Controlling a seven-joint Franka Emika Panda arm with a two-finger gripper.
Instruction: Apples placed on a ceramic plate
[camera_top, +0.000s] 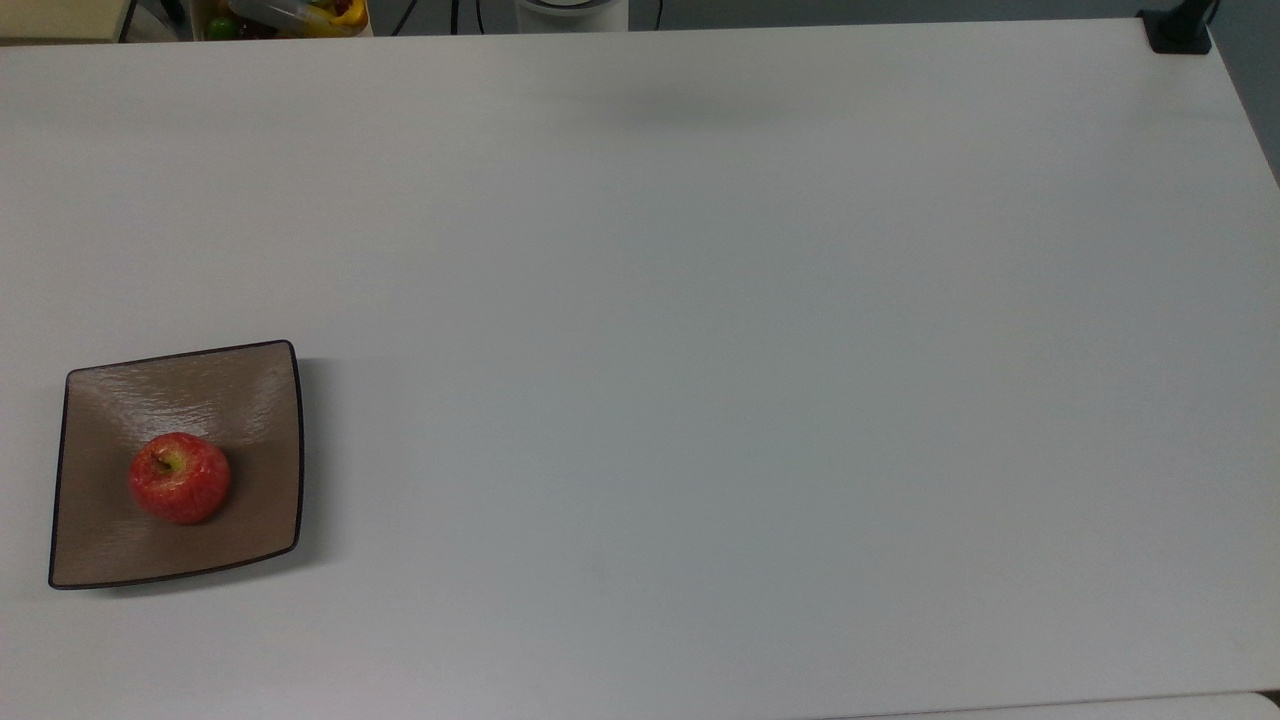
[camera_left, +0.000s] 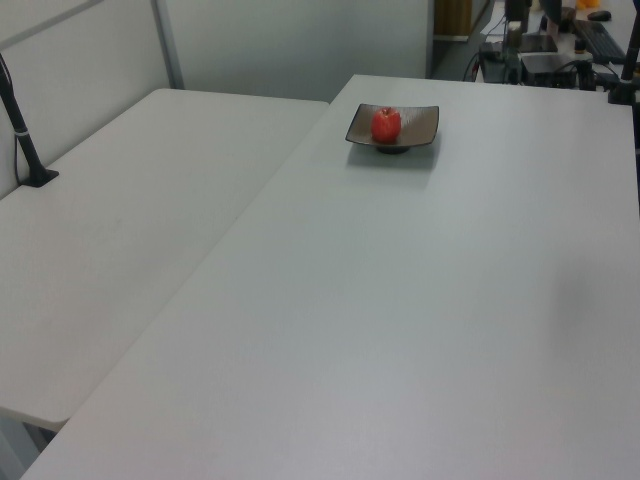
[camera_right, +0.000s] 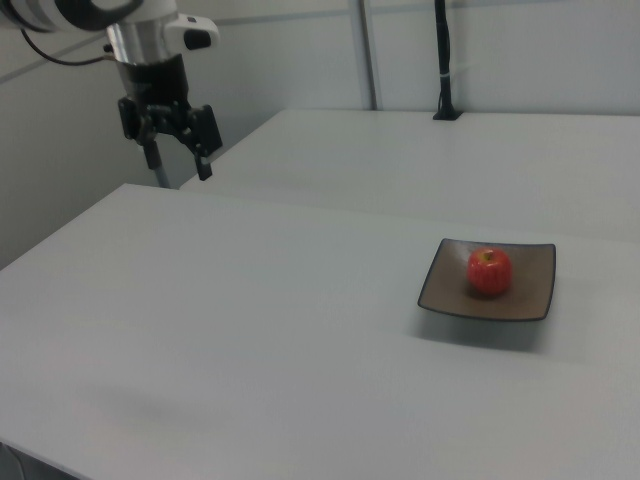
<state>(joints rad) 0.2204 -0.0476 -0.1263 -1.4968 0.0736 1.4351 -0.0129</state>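
— What lies nearest in the right view?

— Bare white surface (camera_right: 250, 340). Farther in, toward the right view's right, sits the square tan-brown ceramic plate (camera_right: 530, 290) with its thin dark rim, and on it the red apple (camera_right: 489, 271).

— Which way does the apple point?

— It stands upright, stem end up. In the top view the apple (camera_top: 179, 478) shows its yellow-green patch and short stem almost straight at the camera, leaning slightly toward the top view's upper left. Being round, it has no clear long axis. It rests a little toward the top view's lower left of the plate (camera_top: 260, 400), whose sides run roughly along the surface (camera_top: 700, 350) edges, turned slightly.

— And from the left view?

— There the plate (camera_left: 421, 125) and apple (camera_left: 386, 124) are at the far end of the surface (camera_left: 400, 320), near its far left corner.

— Where is the hand?

— Farthest back in the right view, at the upper left: the hand (camera_right: 178, 160) hangs in the air well apart from the plate, pointing down, its two fingers spread with nothing between them.
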